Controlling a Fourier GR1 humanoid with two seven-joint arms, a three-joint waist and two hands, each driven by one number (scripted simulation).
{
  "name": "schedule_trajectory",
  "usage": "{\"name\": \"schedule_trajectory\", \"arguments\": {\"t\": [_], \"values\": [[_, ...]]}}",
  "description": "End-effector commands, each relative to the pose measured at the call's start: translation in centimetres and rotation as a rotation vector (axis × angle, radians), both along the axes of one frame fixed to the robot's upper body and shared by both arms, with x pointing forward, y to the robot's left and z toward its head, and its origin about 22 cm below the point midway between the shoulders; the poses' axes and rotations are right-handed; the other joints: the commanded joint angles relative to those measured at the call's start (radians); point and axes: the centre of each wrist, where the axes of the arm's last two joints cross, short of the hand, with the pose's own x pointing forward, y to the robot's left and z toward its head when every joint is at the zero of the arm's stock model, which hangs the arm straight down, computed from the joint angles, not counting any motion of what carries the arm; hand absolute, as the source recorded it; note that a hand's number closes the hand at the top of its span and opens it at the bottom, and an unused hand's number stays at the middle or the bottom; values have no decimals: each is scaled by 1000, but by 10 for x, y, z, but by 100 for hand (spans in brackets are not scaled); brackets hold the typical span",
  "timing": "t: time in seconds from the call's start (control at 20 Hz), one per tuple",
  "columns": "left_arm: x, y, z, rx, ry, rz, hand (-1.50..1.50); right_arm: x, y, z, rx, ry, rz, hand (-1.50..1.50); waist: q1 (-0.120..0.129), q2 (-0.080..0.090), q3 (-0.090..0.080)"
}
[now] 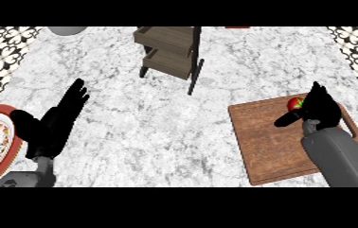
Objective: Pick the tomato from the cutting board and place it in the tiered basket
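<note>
The right hand [319, 107] sits at about four o'clock in the head view, over the far edge of the cutting board [272, 149]. It is released: its fingers stand fairly straight, pointing to twelve o'clock, and its thumb is spread out toward eight o'clock, with nothing clenched inside. Its grey forearm runs back toward five o'clock and leaves at the lower edge.

The tomato [295, 102], red with a green stalk, lies against the hand at its nine o'clock side, above the thumb. The hand partly covers it, and it rests on the board near the far edge. The board is brown wood and fills the view's four o'clock quarter.

From the tomato, the tiered basket [168, 50] stands well apart at ten o'clock. It has two wooden trays in a dark frame and is at twelve o'clock in the view, on the marble counter [154, 127].

The left hand [49, 127] rests at eight o'clock, open, fingers straight and aimed at one o'clock. Just beside it at nine o'clock a red-rimmed plate [8, 112] is cut by the edge. A grey round object [67, 30] shows at eleven o'clock.
</note>
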Motion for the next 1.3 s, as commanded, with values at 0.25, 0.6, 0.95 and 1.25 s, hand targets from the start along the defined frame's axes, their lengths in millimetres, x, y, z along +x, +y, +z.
{"name": "schedule_trajectory", "arguments": {"t": [0.25,0.6,0.95,1.25], "values": [[-8,18,8,9,-3,-9,0,6,-25,-19,-42,35,-94,-150,4,0,0],[-6,-12,-4,4,-11,11,0,5,-4,-27,63,186,-6,150,3,0,0],[1,0,9,5,6,-7,0,-2,-15,-20,-27,207,67,150,-1,-1,0],[2,1,0,10,-5,4,0,13,-15,9,-186,83,279,150,-3,-2,-1]]}}
